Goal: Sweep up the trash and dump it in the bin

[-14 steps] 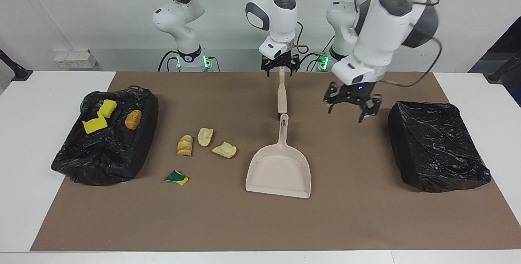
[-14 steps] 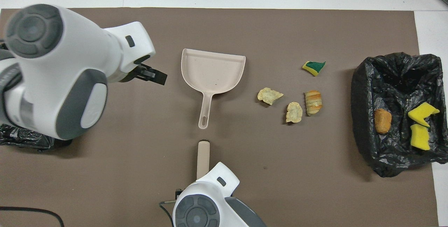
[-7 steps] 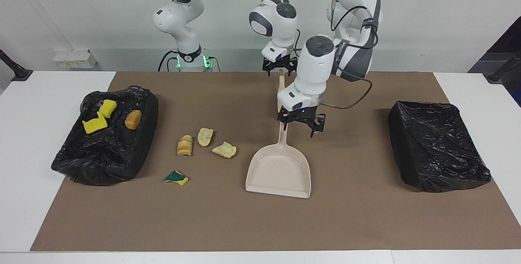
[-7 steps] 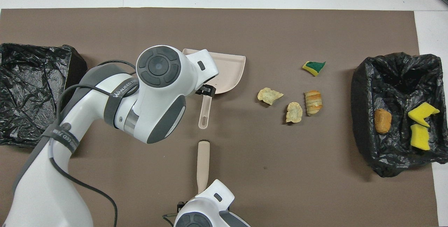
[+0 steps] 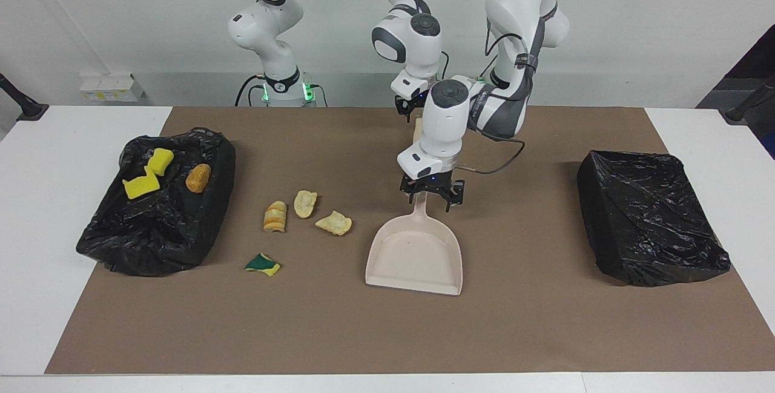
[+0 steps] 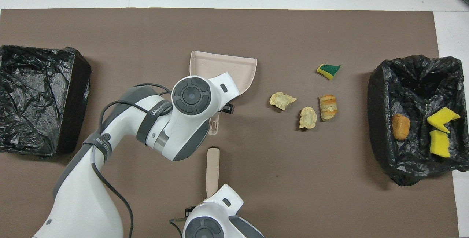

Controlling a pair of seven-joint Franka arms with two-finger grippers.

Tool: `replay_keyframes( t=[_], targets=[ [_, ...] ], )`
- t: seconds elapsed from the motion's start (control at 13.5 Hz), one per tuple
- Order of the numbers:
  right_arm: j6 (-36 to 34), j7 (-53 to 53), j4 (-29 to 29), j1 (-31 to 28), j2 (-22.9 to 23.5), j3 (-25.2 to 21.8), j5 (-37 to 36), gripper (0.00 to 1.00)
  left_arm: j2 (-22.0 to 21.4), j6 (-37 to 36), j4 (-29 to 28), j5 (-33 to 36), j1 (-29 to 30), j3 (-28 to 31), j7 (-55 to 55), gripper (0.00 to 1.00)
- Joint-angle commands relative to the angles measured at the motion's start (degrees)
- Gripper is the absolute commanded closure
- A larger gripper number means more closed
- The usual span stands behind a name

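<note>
Step in hand: pick-up of the tools, sweeping not begun. Left claw (image 5: 431, 198) is coming down over the handle of the beige plastic dustpan (image 5: 416, 254), jaws spread wide, nothing gripped yet. Right claw (image 5: 416, 108) is at the robots' edge of the brown mat, over the end of the beige brush handle (image 6: 211, 170); it's closing on the handle but mostly hidden by the left arm, so cannot tell how far open it is.

Trash: three tan bread-like chunks (image 5: 304, 214) and a green-and-yellow sponge bit (image 5: 263, 264) lie loose on the mat beside the dustpan, toward the right arm's end of the desk. Two yellow sponge pieces (image 5: 149, 172) and an orange-brown chunk (image 5: 198, 177) already sit in the open black-bagged bin (image 5: 158, 223). A second black bag-covered bin (image 5: 651, 224) is at the left arm's end.

Next, likely: left claw closes on the handle, then pan mouth must face the loose scraps.

Writing: "WANJEED" lettering on the left arm's grey band, rest unreadable.
</note>
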Motion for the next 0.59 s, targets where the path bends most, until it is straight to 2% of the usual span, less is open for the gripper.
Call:
replay_keyframes(
  t=[0.0,0.07,0.15,0.22,0.37,0.52],
  targets=[
    [0.3,-1.1,0.2,-0.5,0.2,0.2,4.2,1.00,-1.8,1.8,-3.1,1.2,-1.1,0.9,-1.6,0.00],
    [-0.1,-1.1,0.4,-0.6,0.3,0.2,4.2,1.00,-1.8,1.9,-3.2,1.2,-1.4,0.9,-1.6,0.00],
    [-1.2,-1.3,0.5,-0.6,0.3,0.1,4.2,1.00,-1.9,1.7,-3.4,1.2,-1.4,0.9,-1.6,0.12],
    [-2.8,-1.6,1.2,-0.7,0.4,0.1,4.2,1.00,-1.9,1.2,-3.4,1.2,-1.4,0.9,-1.5,0.37],
    [-5.2,-1.5,2.2,-0.7,0.4,0.1,4.2,1.00,-1.9,1.0,-3.2,1.2,-0.9,0.9,-1.2,0.81],
    [-7.7,-0.4,2.7,-0.8,-0.2,-0.2,4.2,1.00,-1.8,0.8,-2.9,1.2,-0.8,0.9,-1.1,1.00]
  ],
)
